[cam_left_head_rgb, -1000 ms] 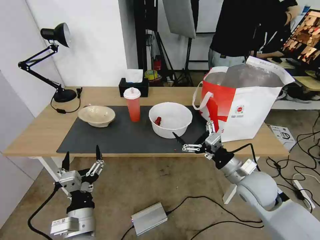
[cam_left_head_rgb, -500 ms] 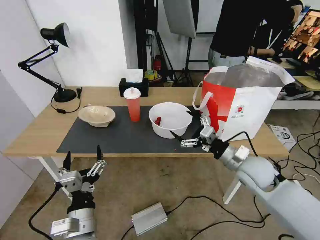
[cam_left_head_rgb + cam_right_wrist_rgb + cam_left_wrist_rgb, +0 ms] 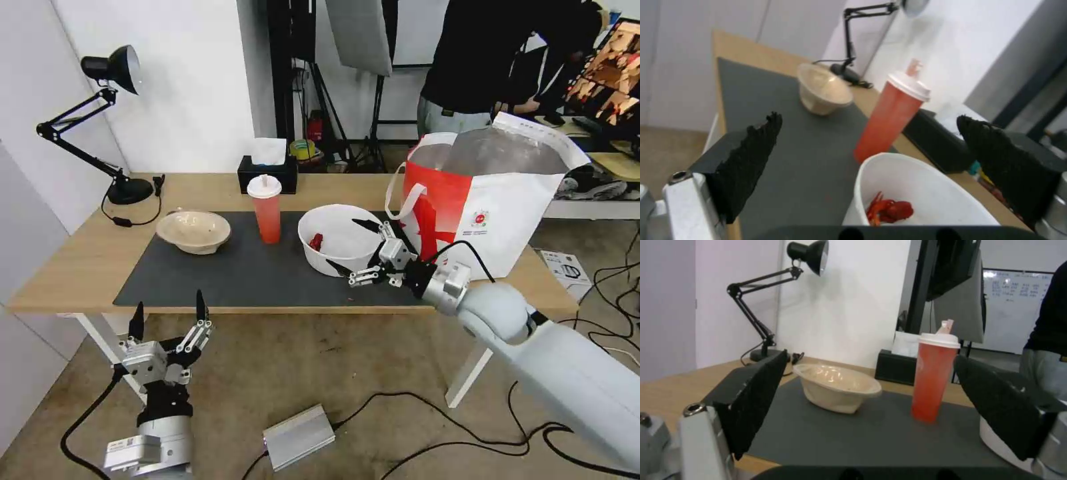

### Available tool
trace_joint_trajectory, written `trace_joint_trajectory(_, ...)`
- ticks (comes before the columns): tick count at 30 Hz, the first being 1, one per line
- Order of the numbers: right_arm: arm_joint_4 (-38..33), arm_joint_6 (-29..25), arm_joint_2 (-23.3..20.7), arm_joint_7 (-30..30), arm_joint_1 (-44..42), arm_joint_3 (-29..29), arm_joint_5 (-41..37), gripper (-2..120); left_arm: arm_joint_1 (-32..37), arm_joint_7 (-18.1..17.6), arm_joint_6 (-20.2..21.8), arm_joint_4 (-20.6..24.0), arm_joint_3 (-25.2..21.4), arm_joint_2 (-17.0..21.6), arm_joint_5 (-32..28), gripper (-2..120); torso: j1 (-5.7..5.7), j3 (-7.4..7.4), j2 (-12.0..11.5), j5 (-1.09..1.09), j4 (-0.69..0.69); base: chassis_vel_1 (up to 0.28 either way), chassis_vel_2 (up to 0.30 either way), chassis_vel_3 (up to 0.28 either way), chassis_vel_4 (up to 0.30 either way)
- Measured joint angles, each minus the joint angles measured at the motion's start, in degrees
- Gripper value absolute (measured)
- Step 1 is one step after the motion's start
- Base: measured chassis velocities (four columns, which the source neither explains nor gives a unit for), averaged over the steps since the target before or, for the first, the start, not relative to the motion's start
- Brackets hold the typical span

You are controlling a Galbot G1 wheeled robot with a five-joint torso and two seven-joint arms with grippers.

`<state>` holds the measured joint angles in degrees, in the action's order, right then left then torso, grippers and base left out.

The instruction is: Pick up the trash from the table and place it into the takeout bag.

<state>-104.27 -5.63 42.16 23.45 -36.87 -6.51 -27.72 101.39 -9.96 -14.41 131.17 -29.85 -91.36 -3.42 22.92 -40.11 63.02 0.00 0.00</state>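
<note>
The trash stands on the dark mat of the table: a beige bowl at the left, a red cup with a white lid in the middle, and a white bowl holding a red scrap. My right gripper is open at the white bowl's front-right side, one finger over the rim and the other before the near wall; whether they touch it I cannot tell. In the right wrist view the white bowl lies low between the fingers. The takeout bag stands open at the right. My left gripper hangs open in front of the table's front edge.
A black tissue box sits behind the cup. A black desk lamp stands at the table's back left. A person stands behind the bag. Cables and a silver box lie on the floor in front.
My right gripper has moved left and away from the table's front edge beside the bag, up to the white bowl. The left arm has stayed put.
</note>
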Motion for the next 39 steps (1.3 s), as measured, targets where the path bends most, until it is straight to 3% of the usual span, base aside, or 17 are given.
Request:
trace_joint_trajectory(26, 12.51, 3.39, 1.59, 19.46, 14.04, -5.16, 2.09, 100, 0.73, -0.09, -1.96, -1.18, 0.34, -0.09, 1.72, 100, -0.01, 0.00, 0.00, 0.01, 0.00, 0.000, 0.000, 0.000, 0.000)
trace_joint_trajectory(39, 20.72, 4.37, 4.22, 32.55, 20.78, -7.69, 1.80, 100, 0.41, -0.47, -3.03, -2.68, 0.52, -0.11, 2.16, 100, 0.00, 0.00, 0.00, 0.01, 0.01, 0.000, 0.000, 0.000, 0.000)
